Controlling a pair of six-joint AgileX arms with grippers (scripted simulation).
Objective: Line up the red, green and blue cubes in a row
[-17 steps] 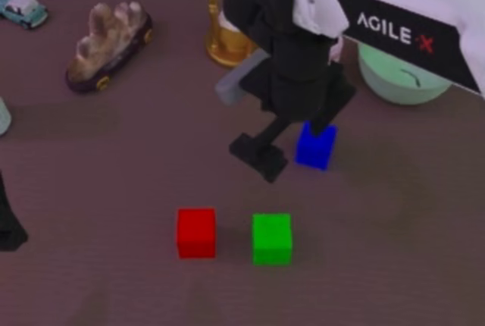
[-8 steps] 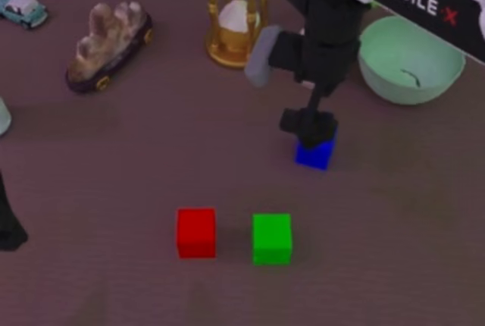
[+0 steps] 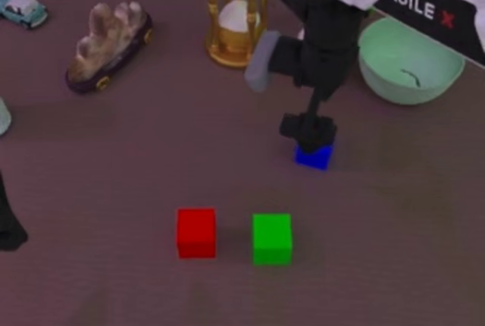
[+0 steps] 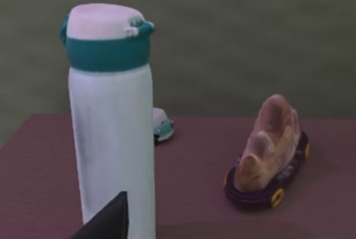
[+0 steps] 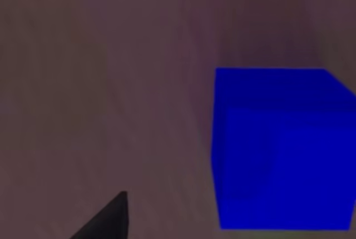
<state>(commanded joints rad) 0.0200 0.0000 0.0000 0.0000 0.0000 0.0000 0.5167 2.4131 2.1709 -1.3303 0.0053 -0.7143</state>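
The blue cube (image 3: 314, 157) is a plain, matte, deep blue block on the table, behind and right of the red cube (image 3: 196, 232) and green cube (image 3: 272, 239) (those two sit side by side). The right gripper (image 3: 308, 130) covers its top; whether the fingers grip it I cannot tell. The right wrist view alone shows the cube's faces up close.

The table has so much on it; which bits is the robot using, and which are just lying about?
In use: red cube, green cube, blue cube, right gripper over the blue one.

Lying about: hourglass, green bowl, toy car, bread on wheels, bottle.
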